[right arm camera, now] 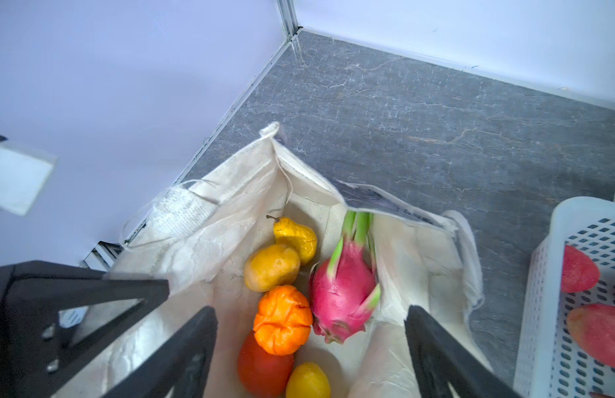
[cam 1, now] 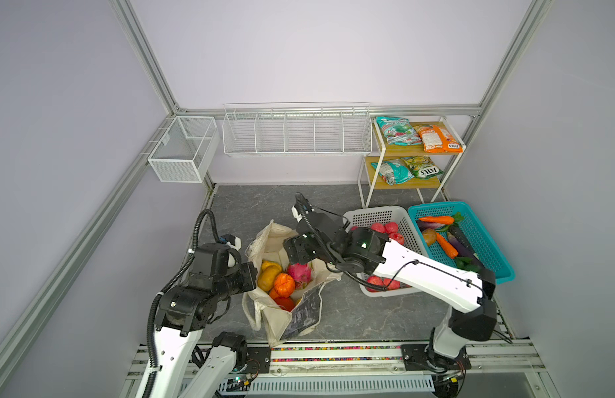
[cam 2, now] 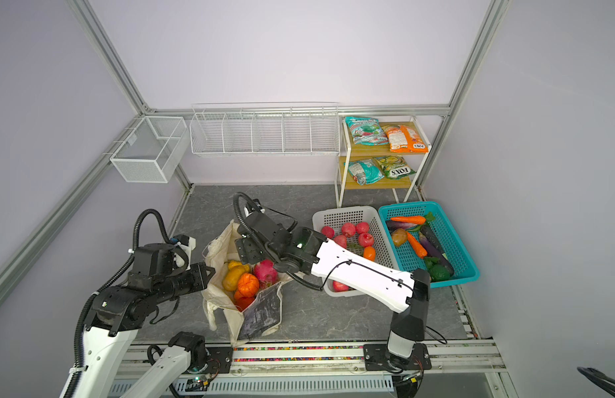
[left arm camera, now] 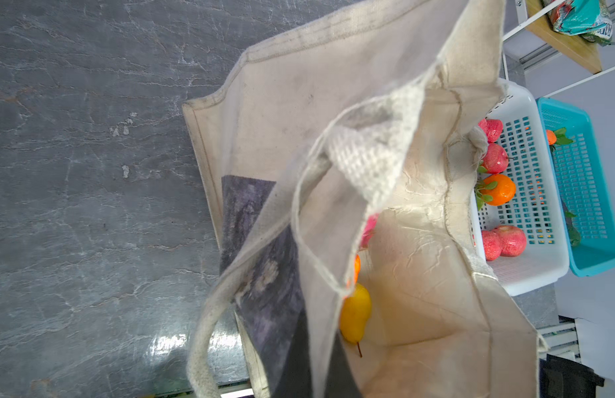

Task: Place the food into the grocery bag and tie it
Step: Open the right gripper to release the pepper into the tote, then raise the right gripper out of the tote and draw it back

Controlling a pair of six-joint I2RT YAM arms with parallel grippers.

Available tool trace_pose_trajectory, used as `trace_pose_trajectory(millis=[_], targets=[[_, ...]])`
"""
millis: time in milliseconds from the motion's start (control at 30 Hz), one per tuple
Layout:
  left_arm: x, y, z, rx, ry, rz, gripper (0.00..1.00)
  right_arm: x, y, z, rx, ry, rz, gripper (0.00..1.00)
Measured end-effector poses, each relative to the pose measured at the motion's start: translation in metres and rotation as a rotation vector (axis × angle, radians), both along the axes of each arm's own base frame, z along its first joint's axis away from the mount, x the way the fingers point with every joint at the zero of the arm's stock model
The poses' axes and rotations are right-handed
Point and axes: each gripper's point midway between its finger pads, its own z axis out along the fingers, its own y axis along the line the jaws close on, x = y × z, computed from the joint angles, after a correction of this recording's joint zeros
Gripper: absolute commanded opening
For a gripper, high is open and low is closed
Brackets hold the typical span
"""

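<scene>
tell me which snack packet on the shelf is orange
The orange packet on the upper shelf, right of a teal packet in both top views. The two below are a second teal packet and a yellow-green packet.

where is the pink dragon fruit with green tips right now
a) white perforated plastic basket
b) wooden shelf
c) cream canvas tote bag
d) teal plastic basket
c: the right wrist view shows the pink dragon fruit lying inside the cream canvas tote bag.
</scene>
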Motion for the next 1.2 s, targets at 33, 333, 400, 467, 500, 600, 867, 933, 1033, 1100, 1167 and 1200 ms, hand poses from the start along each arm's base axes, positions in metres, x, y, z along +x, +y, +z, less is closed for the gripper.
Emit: trace_pose_trajectory(millis=[33, 333, 400, 467, 500, 600, 867, 933, 1033, 1100, 1167, 1200], targets=[[0.0, 0.0, 0.0, 0.001, 0.001, 0.0, 0.02, 0.004, -0.008, -0.005, -0.002, 0.01, -0.006, 0.88], [0.001, 0.0, -0.001, 0.003, 0.007, -0.001, 0.02, 0.02, -0.077, -0.074, -0.086, 0.157, -0.094, 0.9], [0.001, 0.0, -0.001, 0.003, 0.008, -0.001, 0.02, 0.018, -0.082, -0.089, -0.102, 0.191, -0.1, 0.94], [0.001, 0.0, -0.001, 0.003, 0.007, -0.001, 0.02, 0.017, -0.087, -0.103, -0.116, 0.227, -0.11, 1.0], [0.001, 0.0, -0.001, 0.003, 0.006, -0.001, 0.02, 0.016, -0.091, -0.11, -0.122, 0.245, -0.116, 0.97], [0.001, 0.0, 0.0, 0.004, 0.004, -0.003, 0.02, 0.015, -0.097, -0.126, -0.127, 0.288, -0.138, 0.92], [0.002, -0.001, -0.001, 0.006, 0.011, -0.003, 0.02, 0.021, -0.099, -0.157, -0.127, 0.373, -0.185, 0.81], [0.003, -0.001, -0.001, 0.006, 0.012, -0.003, 0.02, 0.023, -0.097, -0.165, -0.129, 0.396, -0.195, 0.78], [0.003, -0.001, -0.001, 0.006, 0.012, -0.003, 0.02, 0.027, -0.098, -0.176, -0.137, 0.42, -0.212, 0.7], [0.003, -0.001, -0.002, 0.006, 0.013, -0.003, 0.02, 0.028, -0.099, -0.179, -0.141, 0.429, -0.218, 0.58], [0.003, -0.001, -0.002, 0.007, 0.015, -0.003, 0.02, 0.028, -0.098, -0.182, -0.147, 0.434, -0.213, 0.36], [0.003, -0.001, -0.002, 0.008, 0.017, -0.003, 0.02, 0.028, -0.098, -0.182, -0.149, 0.437, -0.215, 0.28]])
